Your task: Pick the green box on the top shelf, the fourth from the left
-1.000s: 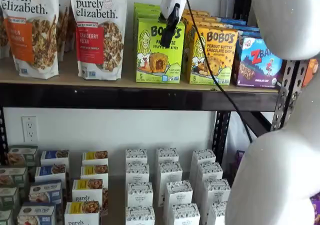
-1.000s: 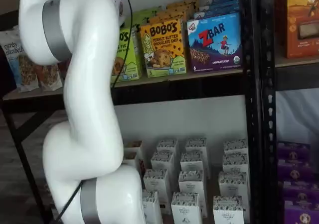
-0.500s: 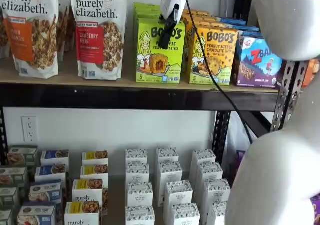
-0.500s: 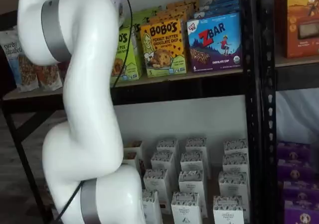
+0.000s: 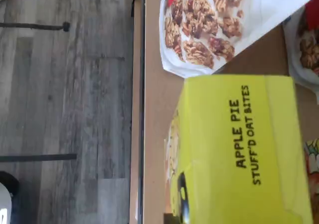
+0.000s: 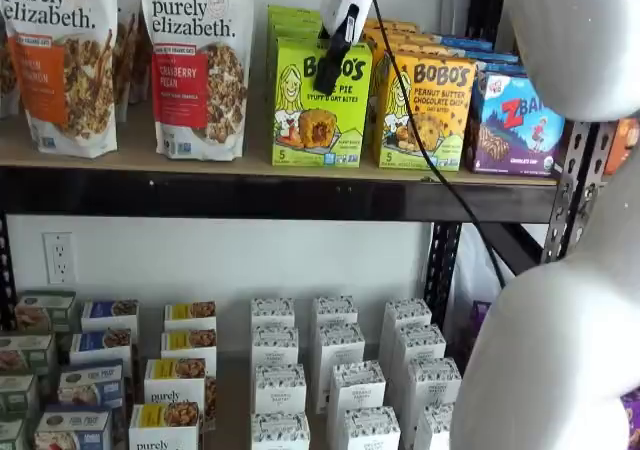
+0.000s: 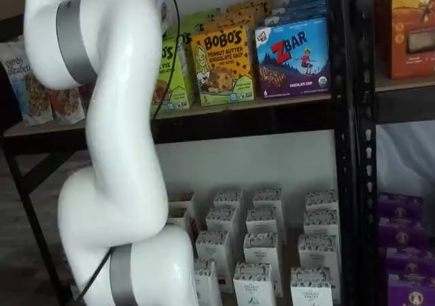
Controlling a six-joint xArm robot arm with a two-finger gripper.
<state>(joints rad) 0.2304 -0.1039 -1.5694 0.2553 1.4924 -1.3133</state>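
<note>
Green box (image 6: pixel 320 102) stands upright at the front of the top shelf (image 6: pixel 270 192), between a cranberry granola bag (image 6: pixel 197 62) and the yellow-orange Bobo's box (image 6: pixel 424 112). More green cartons line up behind it. I judge it a light, stiff carton that could crush if squeezed hard; its narrow top edges, seen in the wrist view (image 5: pixel 239 149), look the best hold. My tool (image 6: pixel 330 70) hangs over its upper front, fingers side-on, so I cannot tell whether they grip.
</note>
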